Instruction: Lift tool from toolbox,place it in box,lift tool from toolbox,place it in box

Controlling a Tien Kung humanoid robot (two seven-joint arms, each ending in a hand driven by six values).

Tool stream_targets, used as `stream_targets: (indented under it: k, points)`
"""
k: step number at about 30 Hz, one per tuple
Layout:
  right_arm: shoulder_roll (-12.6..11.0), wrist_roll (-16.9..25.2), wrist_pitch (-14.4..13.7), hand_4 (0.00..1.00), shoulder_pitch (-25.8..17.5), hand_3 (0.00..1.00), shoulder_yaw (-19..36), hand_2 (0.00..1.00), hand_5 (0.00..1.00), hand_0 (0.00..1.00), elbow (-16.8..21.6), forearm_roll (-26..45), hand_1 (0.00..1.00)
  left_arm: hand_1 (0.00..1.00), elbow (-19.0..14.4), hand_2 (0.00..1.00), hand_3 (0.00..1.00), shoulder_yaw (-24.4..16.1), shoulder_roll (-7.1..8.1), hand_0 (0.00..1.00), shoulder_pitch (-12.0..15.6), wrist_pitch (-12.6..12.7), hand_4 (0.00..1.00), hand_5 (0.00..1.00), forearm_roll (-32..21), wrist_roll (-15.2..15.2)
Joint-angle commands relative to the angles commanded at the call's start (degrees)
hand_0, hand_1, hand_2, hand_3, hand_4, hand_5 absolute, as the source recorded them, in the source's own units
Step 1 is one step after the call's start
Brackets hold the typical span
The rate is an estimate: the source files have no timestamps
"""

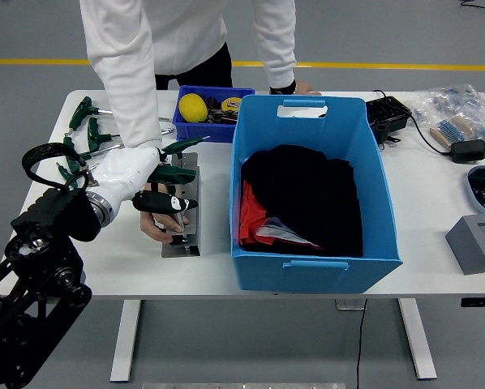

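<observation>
Broadly, the white table point(437, 211) carries a big blue box point(315, 267) with dark and red cloth in it, just right of a metal tool rack point(182, 243) that serves as the toolbox. A person in white stands at the far side, one hand point(155, 229) resting at the near end of the rack as if steadying it. The robot's left hand point(149, 182) hovers over the rack among the green T-handle tools point(176, 174); its dark fingers point(163, 203) are curled, but whether they actually clamp a handle cannot be told from here. The right arm is out of view. To do the lift well, I would judge the fingers need to be firmly closed on a handle, then draw it straight up, clear of the person's hand, before swinging right over the box wall.
</observation>
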Motion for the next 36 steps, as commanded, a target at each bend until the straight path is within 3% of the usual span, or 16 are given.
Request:
stream_targets:
  k: [1,2,7,8,14,15,24,32,33,36]
  points:
    - [0.0,0.0,0.0,0.835,0.0,0.593,0.1,0.728,0.762,0.690,0.0,-0.1,0.652,0.432,0.0,0.322,0.486,0.1,0.01,0.610,-0.1,0.4,0.998,0.649,0.0,0.2]
    - [0.0,0.0,0.0,0.836,0.0,0.593,0.2,0.728,0.763,0.690,0.0,-0.3,0.651,0.318,0.0,0.251,0.381,0.2,0.01,0.545,-0.2,1.0,0.998,0.679,0.0,0.4]
    - [0.0,-0.1,-0.1,0.836,0.0,0.593,0.4,0.728,0.763,0.690,0.0,-0.5,0.651,0.318,0.0,0.251,0.381,0.4,0.12,0.545,-0.5,3.3,0.998,0.679,0.0,0.7]
    - [0.0,-0.1,-0.1,0.836,0.0,0.593,0.4,0.728,0.763,0.691,0.0,-0.5,0.651,0.251,0.0,0.203,0.304,0.5,0.15,0.446,-0.6,3.6,0.998,0.682,0.0,0.7]
    - [0.0,0.0,-0.1,0.836,0.0,0.593,0.2,0.728,0.763,0.691,0.0,-0.2,0.651,0.251,0.0,0.203,0.304,1.5,0.38,0.446,-1.0,5.7,0.998,0.682,0.0,0.4]
    - [0.0,0.0,-0.1,0.836,-0.1,0.593,0.1,0.728,0.763,0.690,0.0,-0.1,0.651,0.202,0.0,0.174,0.259,1.7,0.46,0.379,-1.0,6.1,0.998,0.672,0.0,0.2]
    - [0.1,-0.1,-0.2,0.836,-0.2,0.593,0.0,0.727,0.763,0.690,0.0,-0.2,0.651,0.174,0.0,0.147,0.222,2.9,0.65,0.332,-1.0,10.5,0.998,0.664,0.0,-0.8]
    - [0.2,-0.2,-0.3,0.836,-0.4,0.593,0.1,0.727,0.763,0.690,0.0,-0.5,0.650,0.168,0.0,0.148,0.224,3.6,0.81,0.320,-0.6,10.2,0.998,0.667,0.0,-0.2]
    - [0.2,-0.2,-0.3,0.835,-0.5,0.592,0.1,0.727,0.763,0.690,0.0,-0.5,0.650,0.226,0.0,0.193,0.280,3.6,0.84,0.333,-0.6,10.1,0.998,0.661,0.0,-0.1]
    - [0.3,-0.2,-0.4,0.835,-0.6,0.592,0.0,0.727,0.763,0.690,0.0,-0.5,0.650,0.226,0.0,0.193,0.280,3.7,0.90,0.333,-0.6,9.9,0.998,0.661,0.0,0.3]
